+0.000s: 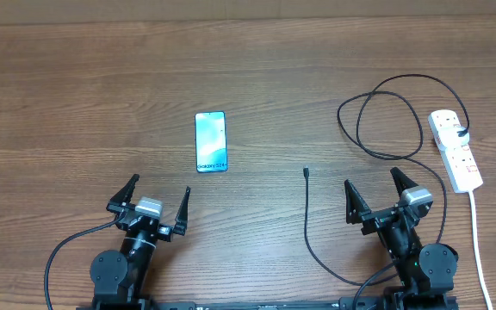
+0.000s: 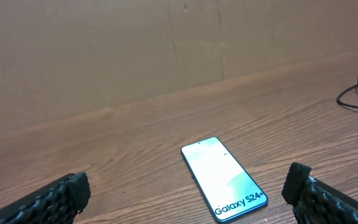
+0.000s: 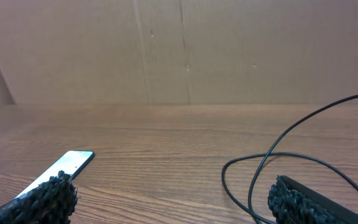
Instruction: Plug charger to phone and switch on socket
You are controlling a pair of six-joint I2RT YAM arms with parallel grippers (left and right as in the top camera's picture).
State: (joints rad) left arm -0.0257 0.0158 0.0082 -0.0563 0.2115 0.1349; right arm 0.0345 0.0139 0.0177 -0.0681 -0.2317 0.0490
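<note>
Left gripper (image 1: 160, 184) and right gripper (image 1: 371, 176) with fingers apart, phone (image 1: 211, 142) screen reading "Galaxy S24+", charger (image 1: 306, 211) tip nearby

**A:** What is being shown around the work area?

**B:** A wooden table (image 1: 58, 95) is being shown from above. Its brown grain is being seen running from side to side across the whole surface.

**A:** And what is being shown behind it?

**B:** The far edge is being closed off by a plain brown panel (image 2: 92, 50), which looks like cardboard and is being held upright. It is being crossed by thin vertical seams (image 3: 185, 56).

**A:** How is it being lit?

**B:** The wood is being lit evenly, and only faint shadows are being cast.
</note>
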